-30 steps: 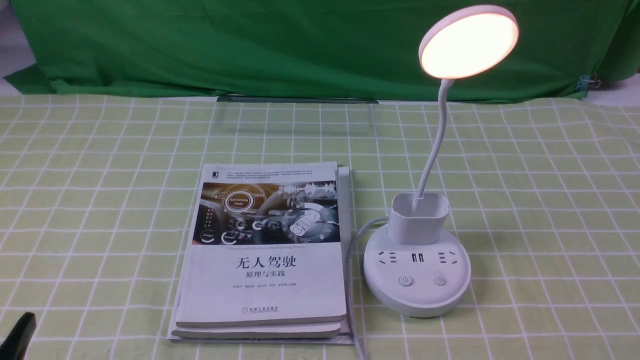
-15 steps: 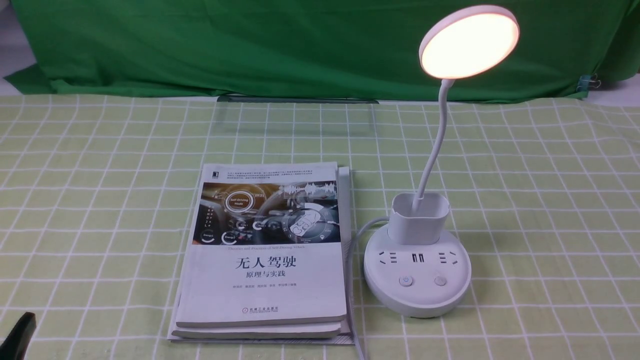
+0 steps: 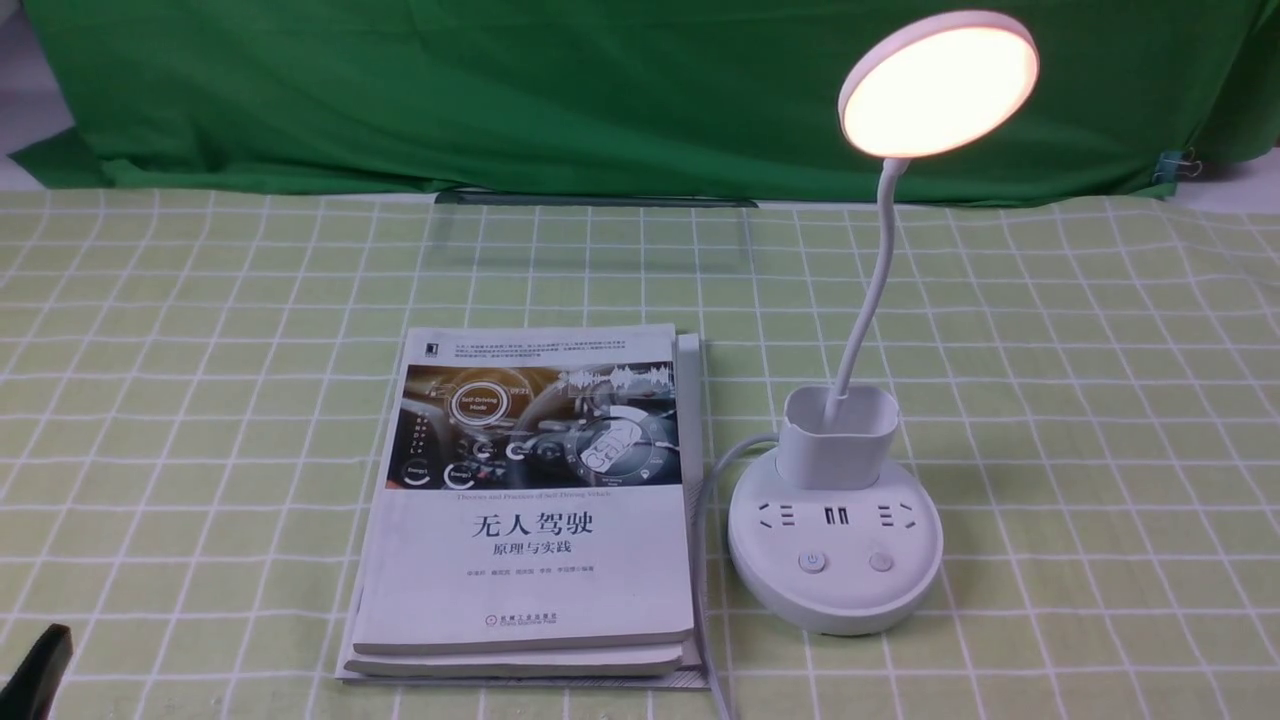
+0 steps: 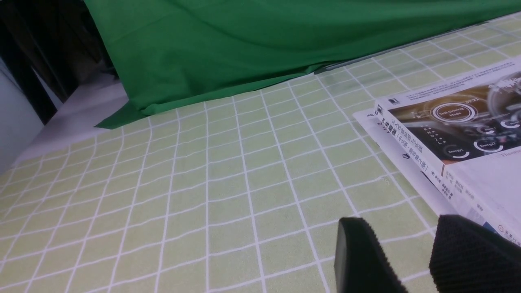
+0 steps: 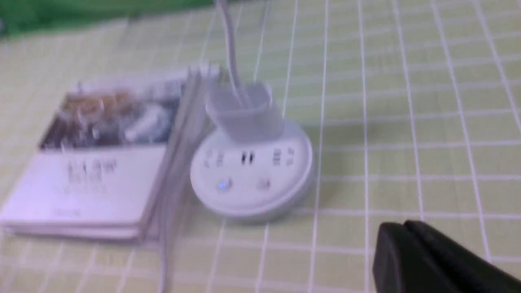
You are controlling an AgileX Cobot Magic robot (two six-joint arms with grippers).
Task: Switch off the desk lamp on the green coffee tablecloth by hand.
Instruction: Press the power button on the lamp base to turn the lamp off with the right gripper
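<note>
The right claw (image 5: 403,228) has closed on nothing, apparently ready to press; the left claw (image 4: 401,230) gapes partly, empty; the desk lamp (image 3: 838,460), beside the books (image 3: 530,560), remains lit.

My front view looks forward and down from between my arms, far enough back to take in the books (image 3: 530,560), the whole lamp (image 3: 837,540) and the backdrop (image 3: 600,100). My left wrist view sits low over the cloth (image 3: 250,400), facing forward across it at a slant; it shares the books and backdrop with the front. My right wrist view looks forward and down at the lamp's base from nearby, sharing base and books with the front.
</note>
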